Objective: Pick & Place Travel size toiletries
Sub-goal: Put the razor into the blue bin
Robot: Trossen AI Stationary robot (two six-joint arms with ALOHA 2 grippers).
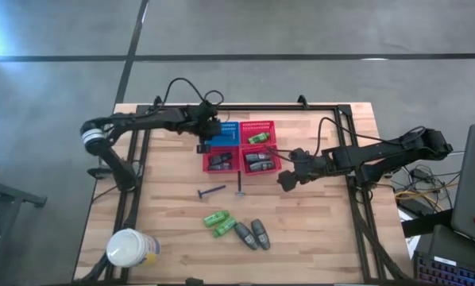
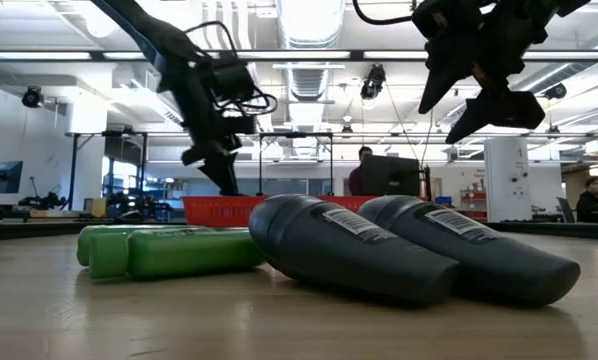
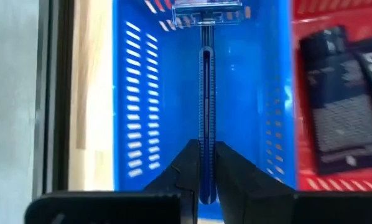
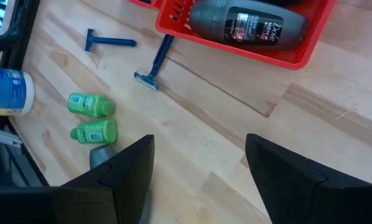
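Bare table (image 1: 317, 230) right of grey bottles (image 1: 252, 233).

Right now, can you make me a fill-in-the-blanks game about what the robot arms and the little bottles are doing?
1. The left gripper is shut on a blue ____ over the blue basket.
2. The right gripper is ____ and holds nothing.
3. Loose on the table, beside two grey bottles, lie ____ green bottles.
4. The white jar stands near the table's ____ front corner, by the high view.

Missing words: razor; open; two; left
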